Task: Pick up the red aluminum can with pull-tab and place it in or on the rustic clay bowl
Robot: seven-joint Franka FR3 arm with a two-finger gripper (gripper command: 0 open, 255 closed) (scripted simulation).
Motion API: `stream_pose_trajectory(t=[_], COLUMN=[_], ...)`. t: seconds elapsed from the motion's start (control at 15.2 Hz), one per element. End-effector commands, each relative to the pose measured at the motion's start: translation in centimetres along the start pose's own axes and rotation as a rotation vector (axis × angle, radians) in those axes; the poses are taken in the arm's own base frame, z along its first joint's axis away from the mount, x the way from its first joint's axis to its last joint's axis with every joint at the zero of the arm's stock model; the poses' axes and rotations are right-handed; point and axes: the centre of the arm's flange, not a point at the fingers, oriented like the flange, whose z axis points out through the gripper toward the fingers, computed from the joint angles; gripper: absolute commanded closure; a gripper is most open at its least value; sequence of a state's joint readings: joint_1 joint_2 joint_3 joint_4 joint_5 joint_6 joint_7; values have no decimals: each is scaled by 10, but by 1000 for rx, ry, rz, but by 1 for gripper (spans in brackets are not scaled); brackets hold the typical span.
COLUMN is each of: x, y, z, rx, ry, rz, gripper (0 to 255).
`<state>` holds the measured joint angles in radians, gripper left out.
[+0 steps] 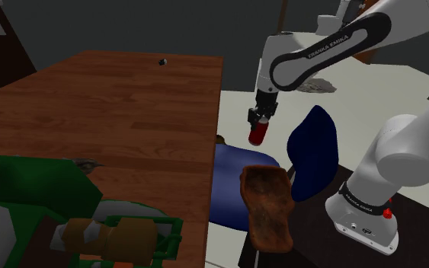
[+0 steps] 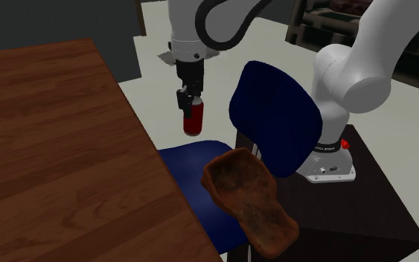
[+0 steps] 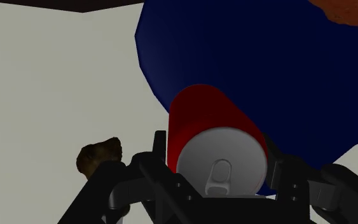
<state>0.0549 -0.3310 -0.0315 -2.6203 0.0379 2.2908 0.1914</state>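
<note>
Your gripper [image 2: 190,103] is closed around the red can [image 2: 193,119], gripping it near its top end; in the wrist view the two fingers [image 3: 160,151] press against the can's [image 3: 215,137] sides, and its silver lid with the pull-tab faces the camera; the can hangs upright in the air, touching nothing but the fingers. You have it off the edge of the wooden table [image 2: 44,149], above the seat of the blue chair [image 2: 274,112]. The brown clay bowl [image 2: 248,197] lies steeply tilted at the edge of the chair seat, near the dark stand [image 2: 379,201]; it sits lower than the can and apart from it, toward the second exterior view's right. On the pale floor by the chair you can see a small brown lump [image 3: 98,156].
</note>
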Motion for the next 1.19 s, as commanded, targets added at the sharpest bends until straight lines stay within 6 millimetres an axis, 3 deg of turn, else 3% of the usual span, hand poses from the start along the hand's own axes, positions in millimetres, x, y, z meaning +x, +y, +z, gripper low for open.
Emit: stream_pose_trajectory(t=[0.0, 1.12], x=[0, -1], y=[-1, -4], z=[-11, -97], rx=[0, 0], ry=[0, 0], rz=[0, 0], gripper=[255, 255])
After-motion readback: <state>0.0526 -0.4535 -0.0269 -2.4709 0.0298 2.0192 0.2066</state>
